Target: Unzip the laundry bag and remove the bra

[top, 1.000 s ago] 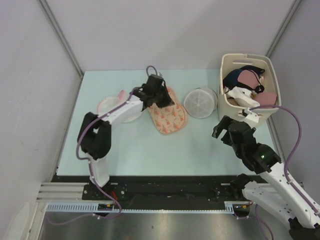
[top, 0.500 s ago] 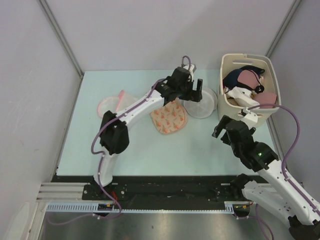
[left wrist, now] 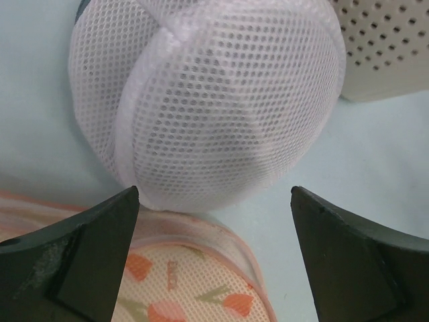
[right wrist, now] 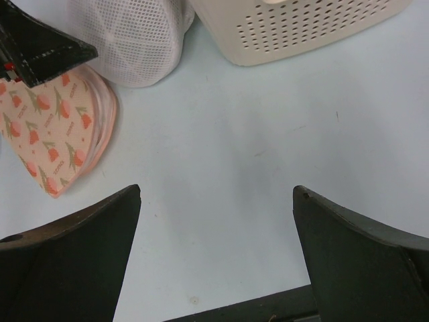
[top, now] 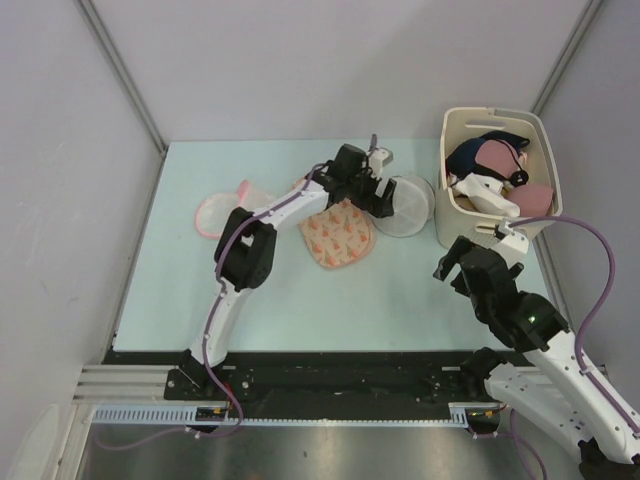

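The left claw (left wrist: 211, 194) is spread wide and empty, its fingers framing the near edge of the round white mesh laundry bag (left wrist: 214, 100). The bag sits on the pale green tabletop (top: 250, 280), just left of the cream perforated plastic basket (top: 497, 112). This alignment likely prepares a grasp for unzipping, though no zipper pull shows. The right claw (right wrist: 216, 191), equally wide and empty, hovers nearer, probably waiting to help.
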### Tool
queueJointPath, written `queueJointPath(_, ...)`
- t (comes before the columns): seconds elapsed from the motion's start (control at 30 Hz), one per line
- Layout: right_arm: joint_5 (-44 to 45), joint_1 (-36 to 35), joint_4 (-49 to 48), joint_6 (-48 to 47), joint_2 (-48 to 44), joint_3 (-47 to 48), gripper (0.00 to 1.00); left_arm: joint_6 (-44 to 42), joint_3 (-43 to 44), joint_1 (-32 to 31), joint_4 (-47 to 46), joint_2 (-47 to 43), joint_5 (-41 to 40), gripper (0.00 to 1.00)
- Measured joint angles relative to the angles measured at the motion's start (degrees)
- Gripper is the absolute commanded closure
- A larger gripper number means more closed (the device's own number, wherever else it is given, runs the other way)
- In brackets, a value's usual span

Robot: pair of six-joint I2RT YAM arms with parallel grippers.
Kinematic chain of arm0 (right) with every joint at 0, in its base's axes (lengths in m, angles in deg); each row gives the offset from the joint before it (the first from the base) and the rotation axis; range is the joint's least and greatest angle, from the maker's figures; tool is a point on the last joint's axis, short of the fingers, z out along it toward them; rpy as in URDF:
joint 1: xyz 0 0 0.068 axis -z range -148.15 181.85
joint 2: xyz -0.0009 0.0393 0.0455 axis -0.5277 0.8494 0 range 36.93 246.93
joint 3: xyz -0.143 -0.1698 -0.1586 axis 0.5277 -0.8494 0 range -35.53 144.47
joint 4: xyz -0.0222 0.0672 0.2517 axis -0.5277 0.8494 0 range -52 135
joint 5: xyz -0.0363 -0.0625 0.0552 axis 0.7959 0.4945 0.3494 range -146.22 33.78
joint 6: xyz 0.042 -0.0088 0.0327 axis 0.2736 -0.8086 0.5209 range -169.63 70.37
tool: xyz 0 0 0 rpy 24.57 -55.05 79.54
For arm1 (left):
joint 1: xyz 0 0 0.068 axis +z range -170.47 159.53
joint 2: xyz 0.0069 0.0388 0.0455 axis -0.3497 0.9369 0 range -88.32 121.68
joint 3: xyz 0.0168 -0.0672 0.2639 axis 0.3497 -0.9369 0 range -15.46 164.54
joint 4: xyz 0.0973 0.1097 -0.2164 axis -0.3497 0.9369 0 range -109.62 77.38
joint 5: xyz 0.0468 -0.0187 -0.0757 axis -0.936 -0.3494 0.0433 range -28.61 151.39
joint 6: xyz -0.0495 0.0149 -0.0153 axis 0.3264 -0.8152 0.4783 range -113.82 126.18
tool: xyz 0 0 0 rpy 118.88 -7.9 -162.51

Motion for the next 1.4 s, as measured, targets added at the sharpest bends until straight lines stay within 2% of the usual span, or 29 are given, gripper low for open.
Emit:
queueJointPath(0.13,0.02,0.00,0.33,0.22,0.04,0.04,0.00,5.86,-0.61,4.66,-7.93,3.26,12.61,0.02)
queueJointPath(0.27,0.00,0.00,0.52,0.61,0.59,0.07,0.00,9.42,-0.61,7.19,-12.57,5.03,17.55,0.00)
queueJointPath(0.8,-1.99,0.00,-1.46,0.96,7.08,0.15,0.00,8.15,0.52,5.81,-14.67,6.51,15.80,0.00)
queueJointPath(0.9,-2.69,-0.02,-2.47,0.96,8.76,0.15,0.00,8.48,0.59,5.81,-15.63,7.65,16.31,0.08)
queueJointPath(0.93,-2.91,-0.02,-2.75,0.96,9.05,0.15,0.01,8.79,0.59,5.84,-15.91,8.07,16.55,0.14)
queueJointPath(1.0,-3.13,-0.04,-3.17,0.96,9.27,0.15,0.00,9.53,0.59,5.84,-16.35,8.59,17.14,0.20)
queueJointPath(1.03,-3.21,-0.04,-3.37,0.96,9.29,0.15,0.00,9.97,0.59,5.84,-16.59,8.83,17.62,0.29)
queueJointPath(1.1,-3.39,-0.04,-3.67,0.96,9.27,0.15,0.00,11.34,0.59,5.81,-17.05,9.05,18.01,0.35)
queueJointPath(1.13,-3.45,-0.04,-3.78,0.98,9.25,0.15,0.00,11.82,0.52,5.79,-17.22,9.07,17.97,0.47)
queueJointPath(1.2,-3.52,-0.04,-3.80,1.01,9.03,0.15,0.00,12.74,0.37,5.81,-17.57,9.07,17.79,0.61)
queueJointPath(1.23,-3.52,-0.04,-3.80,1.03,8.85,0.15,0.00,12.98,0.11,5.79,-17.97,9.05,17.53,0.76)
queueJointPath(1.33,-3.52,-0.04,-3.78,1.03,8.00,0.15,0.00,13.46,-0.92,5.79,-18.18,8.52,16.50,1.00)
queueJointPath(1.4,-3.52,-0.04,-3.76,1.09,7.41,0.15,0.00,13.46,-1.36,5.79,-17.81,7.74,15.72,1.00)
